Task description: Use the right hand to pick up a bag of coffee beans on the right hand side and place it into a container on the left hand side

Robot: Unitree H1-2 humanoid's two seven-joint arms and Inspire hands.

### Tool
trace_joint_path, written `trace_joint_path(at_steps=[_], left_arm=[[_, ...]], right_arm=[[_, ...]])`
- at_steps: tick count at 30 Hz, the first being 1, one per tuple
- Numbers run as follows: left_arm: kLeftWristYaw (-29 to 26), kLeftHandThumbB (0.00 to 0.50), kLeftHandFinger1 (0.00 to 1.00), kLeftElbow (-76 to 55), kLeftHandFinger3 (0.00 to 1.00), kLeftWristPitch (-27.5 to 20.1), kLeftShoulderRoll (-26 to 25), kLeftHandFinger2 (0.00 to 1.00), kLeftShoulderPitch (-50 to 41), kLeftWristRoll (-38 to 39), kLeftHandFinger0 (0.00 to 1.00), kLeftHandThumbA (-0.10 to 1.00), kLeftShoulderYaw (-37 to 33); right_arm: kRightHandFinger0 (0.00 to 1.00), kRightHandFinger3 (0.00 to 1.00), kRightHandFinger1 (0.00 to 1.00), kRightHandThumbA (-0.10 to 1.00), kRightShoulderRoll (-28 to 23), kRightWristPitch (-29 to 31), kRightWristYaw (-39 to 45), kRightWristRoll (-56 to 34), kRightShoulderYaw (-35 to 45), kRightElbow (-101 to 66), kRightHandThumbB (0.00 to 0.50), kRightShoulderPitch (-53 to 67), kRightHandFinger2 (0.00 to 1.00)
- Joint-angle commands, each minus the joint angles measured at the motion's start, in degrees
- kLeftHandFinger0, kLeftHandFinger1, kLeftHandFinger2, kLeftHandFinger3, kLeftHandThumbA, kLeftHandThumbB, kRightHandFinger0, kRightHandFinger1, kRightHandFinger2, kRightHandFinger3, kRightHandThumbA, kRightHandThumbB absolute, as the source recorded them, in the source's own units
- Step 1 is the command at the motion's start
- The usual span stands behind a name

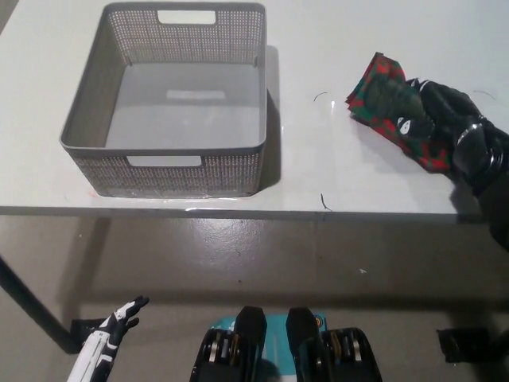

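A single head view looks steeply down from above the near edge of the white tabletop (pixel 318 171), facing away from the robot. The grey container (pixel 171 95) sits in the upper left of the picture, at moderate range. Right of the container the tabletop runs out of the picture. Below the container, past the table edge, the floor (pixel 238 263) shows.
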State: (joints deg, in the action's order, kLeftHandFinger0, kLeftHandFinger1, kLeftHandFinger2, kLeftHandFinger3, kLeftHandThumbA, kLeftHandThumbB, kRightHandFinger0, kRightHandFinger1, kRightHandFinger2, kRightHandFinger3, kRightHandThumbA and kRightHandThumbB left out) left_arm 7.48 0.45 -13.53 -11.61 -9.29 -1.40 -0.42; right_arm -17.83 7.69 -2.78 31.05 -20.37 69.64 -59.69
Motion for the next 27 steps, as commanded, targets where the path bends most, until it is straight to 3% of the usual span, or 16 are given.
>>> trace_joint_path(at_steps=[1, 10, 14, 18, 20, 22, 23, 25, 27], left_arm=[[1.0, 0.475, 1.0, -1.8, 1.0, -0.9, -1.4, 1.0, 0.8, 0.8, 1.0, 1.0, 0.2], [0.9, 0.472, 1.0, -0.8, 1.0, -1.6, -1.4, 1.0, 0.3, 1.1, 1.0, 1.0, 0.2], [0.9, 0.454, 1.0, -1.1, 1.0, -1.3, -1.3, 1.0, 0.1, 1.1, 1.0, 1.0, 0.1], [1.1, 0.464, 1.0, -1.0, 1.0, -1.2, -1.5, 1.0, 0.2, 1.5, 1.0, 1.0, 0.2], [1.0, 0.458, 1.0, -1.1, 1.0, -1.2, -1.5, 1.0, -0.1, 1.5, 1.0, 1.0, 0.2], [0.9, 0.441, 1.0, -1.0, 1.0, -1.6, -1.4, 1.0, -0.1, 1.3, 1.0, 1.0, 0.2], [0.9, 0.432, 1.0, -1.0, 1.0, -1.5, -1.4, 1.0, -0.1, 1.4, 1.0, 1.0, 0.2], [0.9, 0.431, 1.0, -1.1, 1.0, -1.4, -1.3, 1.0, -0.1, 1.5, 1.0, 1.0, 0.2], [1.0, 0.449, 1.0, -1.3, 1.0, -1.0, -1.4, 1.0, -0.1, 1.7, 1.0, 1.0, 0.2]], right_arm=[[0.24, 1.0, 0.73, -0.1, 3.0, 8.1, -11.9, -1.2, 1.0, 1.8, 0.081, 1.2, 1.0], [0.11, 1.0, 0.62, -0.1, 3.5, 10.6, -17.3, -1.4, 1.1, 2.8, 0.151, 0.4, 0.99], [0.0, 0.96, 0.5, -0.1, 3.5, 11.3, -19.2, -1.1, 0.9, 2.9, 0.153, -0.2, 0.95], [0.0, 0.89, 0.43, -0.1, 3.6, 12.5, -22.2, -1.0, 1.2, 1.9, 0.15, -1.5, 0.89], [0.0, 0.9, 0.44, -0.1, 3.7, 12.7, -22.9, -0.9, 1.1, 1.3, 0.141, -1.8, 0.9], [0.0, 0.97, 0.49, -0.1, 3.6, 12.1, -22.9, -0.7, 1.2, -0.2, 0.131, -2.5, 0.92], [0.03, 1.0, 0.57, -0.1, 3.6, 11.8, -22.6, -0.9, 1.3, -0.5, 0.129, -2.6, 0.96], [0.0, 1.0, 0.53, -0.1, 3.7, 10.8, -21.3, -1.9, 2.3, -2.8, 0.162, -3.8, 0.9], [0.0, 0.98, 0.5, -0.1, 3.5, 10.7, -21.0, -2.0, 2.8, -5.2, 0.158, -4.8, 0.89]])
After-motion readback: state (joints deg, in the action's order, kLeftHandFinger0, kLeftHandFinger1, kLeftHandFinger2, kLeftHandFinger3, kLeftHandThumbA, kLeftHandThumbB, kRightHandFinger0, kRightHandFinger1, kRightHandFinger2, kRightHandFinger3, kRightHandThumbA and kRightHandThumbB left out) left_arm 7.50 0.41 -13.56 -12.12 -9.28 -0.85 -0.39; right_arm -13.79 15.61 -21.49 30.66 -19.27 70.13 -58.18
